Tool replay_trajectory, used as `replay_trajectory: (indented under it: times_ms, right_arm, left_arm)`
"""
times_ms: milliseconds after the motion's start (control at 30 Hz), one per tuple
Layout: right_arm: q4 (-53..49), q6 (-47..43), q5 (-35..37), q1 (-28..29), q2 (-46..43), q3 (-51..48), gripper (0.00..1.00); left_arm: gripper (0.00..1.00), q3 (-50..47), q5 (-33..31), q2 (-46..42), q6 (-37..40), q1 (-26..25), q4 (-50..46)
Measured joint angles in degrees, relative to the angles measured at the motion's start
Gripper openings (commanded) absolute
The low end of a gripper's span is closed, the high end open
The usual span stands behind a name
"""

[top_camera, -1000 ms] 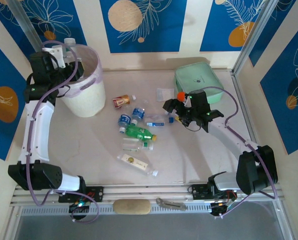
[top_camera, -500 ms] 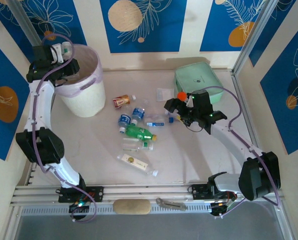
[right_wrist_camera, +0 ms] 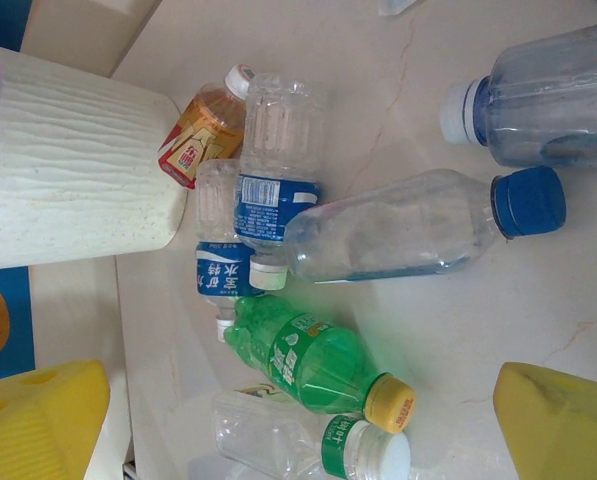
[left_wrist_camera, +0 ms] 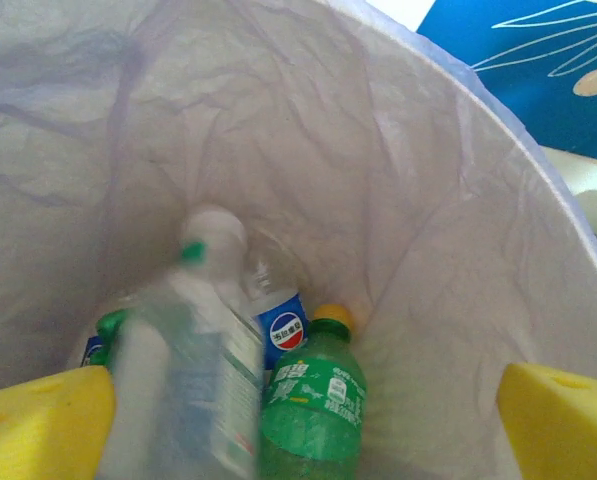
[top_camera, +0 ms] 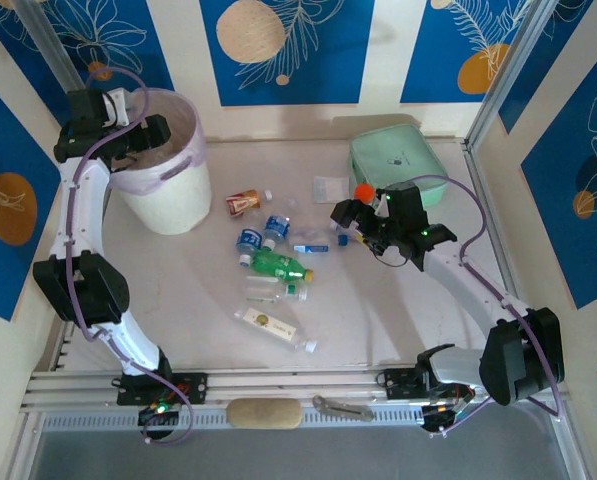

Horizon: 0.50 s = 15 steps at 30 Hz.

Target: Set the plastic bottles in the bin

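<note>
Left arm has swung up over the bin [top_camera: 168,200], its bottle let go.
Left gripper [left_wrist_camera: 300,420] fingers are spread wide; a blurred clear bottle [left_wrist_camera: 183,400] sits beside a green bottle [left_wrist_camera: 313,410] inside the bin. Right gripper [right_wrist_camera: 298,425], fingers also spread, hovers above a blue-capped bottle [right_wrist_camera: 398,235] on the table [right_wrist_camera: 458,330], mid-frame.

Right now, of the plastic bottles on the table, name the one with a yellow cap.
The crumpled green plastic bottle mid-pile: alone green-bodied and yellow-capped; the others are clear or orange-labelled, with white or blue caps.
</note>
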Motion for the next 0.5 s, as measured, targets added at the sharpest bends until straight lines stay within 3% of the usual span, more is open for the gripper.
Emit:
replay_trajectory:
  times_ms: [300,500]
  right_arm:
    - [0.0,0.0,0.2,0.6,0.0,-0.1,0.99]
    - [0.2,-0.4,0.5,2.0,0.3,-0.1,0.99]
  left_arm:
    - [1.0,-1.3,3.0,-5.1,-0.9,-1.4,0.6]
    - [1.0,-8.4,3.8,-14.4,-1.8,-6.3,4.4]
